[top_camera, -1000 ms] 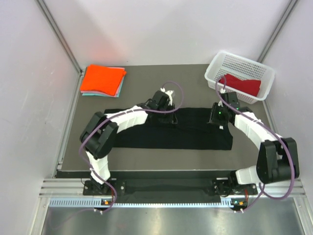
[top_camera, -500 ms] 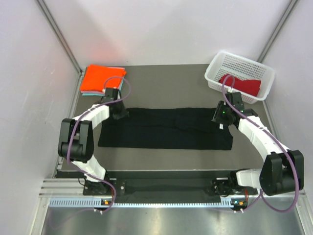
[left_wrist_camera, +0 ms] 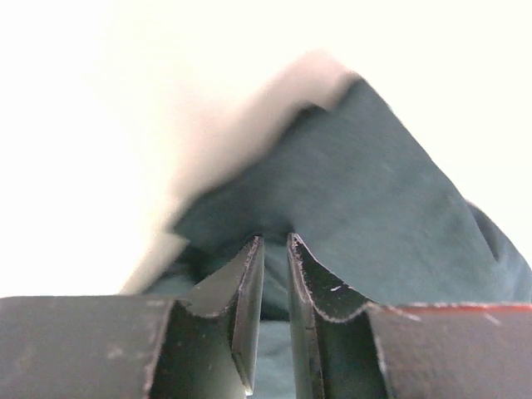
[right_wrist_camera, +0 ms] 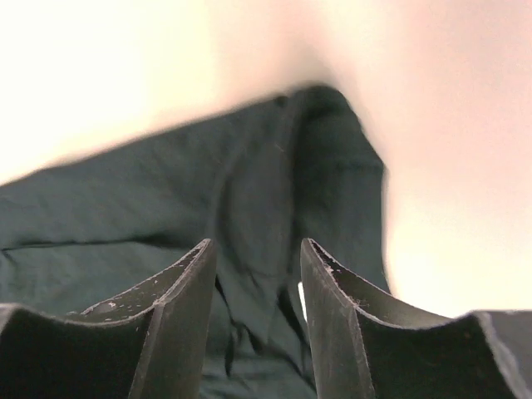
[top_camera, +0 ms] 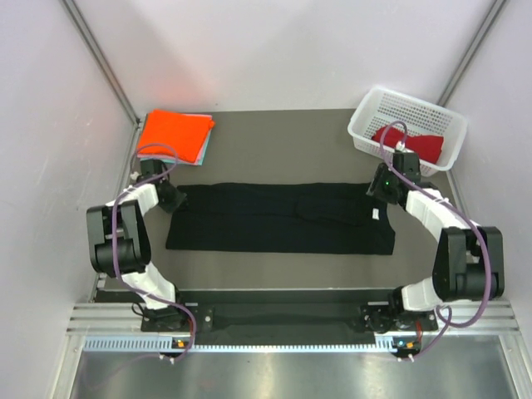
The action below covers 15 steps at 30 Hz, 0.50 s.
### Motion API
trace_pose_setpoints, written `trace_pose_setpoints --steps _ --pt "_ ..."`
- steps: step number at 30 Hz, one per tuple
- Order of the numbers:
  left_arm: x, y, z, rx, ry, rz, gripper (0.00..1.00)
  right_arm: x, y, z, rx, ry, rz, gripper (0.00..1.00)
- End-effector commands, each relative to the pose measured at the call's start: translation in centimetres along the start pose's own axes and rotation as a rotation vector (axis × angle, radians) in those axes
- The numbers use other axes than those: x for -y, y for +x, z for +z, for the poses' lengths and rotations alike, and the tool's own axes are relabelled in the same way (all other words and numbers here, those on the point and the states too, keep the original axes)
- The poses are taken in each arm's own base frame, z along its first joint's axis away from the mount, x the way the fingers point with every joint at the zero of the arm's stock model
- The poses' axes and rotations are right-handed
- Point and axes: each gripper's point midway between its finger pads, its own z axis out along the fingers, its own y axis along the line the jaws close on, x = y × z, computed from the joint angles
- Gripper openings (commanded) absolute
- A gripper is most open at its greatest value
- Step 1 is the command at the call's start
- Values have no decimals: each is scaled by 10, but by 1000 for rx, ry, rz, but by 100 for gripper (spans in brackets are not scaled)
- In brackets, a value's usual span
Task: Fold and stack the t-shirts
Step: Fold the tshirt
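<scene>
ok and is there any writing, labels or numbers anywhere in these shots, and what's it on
No text can be read in any view.
Small white tag on the black t-shirt, near its right end: too small to read, if it bears print at all.
Orange t-shirt, dark red t-shirt, white basket: no print shows.
Both wrist views: no lettering shows.

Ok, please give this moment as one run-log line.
step: fold black tee | tee: flat strip | left gripper: far-left corner, nearly shut | right gripper: far-right corner, open
</scene>
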Motion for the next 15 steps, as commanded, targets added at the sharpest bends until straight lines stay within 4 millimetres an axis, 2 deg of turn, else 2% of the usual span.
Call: trace_pose_setpoints --steps 1,4,5,7,8,10,11,12,15 --pt "-98 19 4 -7 -331 -72 25 -35 -43 4 132 -176 -55 46" --pt "-92 9 -6 45 -310 -76 24 -33 -36 16 109 -180 -67 47" --pt "-81 -1 -12 65 -277 -76 24 -30 -33 20 100 -177 -65 47" --pt "-60 -10 -17 60 -184 -42 24 -32 -33 22 103 -195 -76 48" --pt "-44 -21 -24 81 -120 -18 24 -33 -33 22 100 -198 -78 48" --pt "-13 -27 -34 72 29 54 24 -33 -32 21 99 -196 -85 48" --pt "-1 -30 -38 79 90 87 24 -20 -39 20 112 -175 -63 48" --pt "13 -32 -40 79 161 129 24 -20 -38 20 107 -177 -61 48" --pt "18 -36 -38 77 167 154 25 -22 -37 19 102 -194 -72 48"
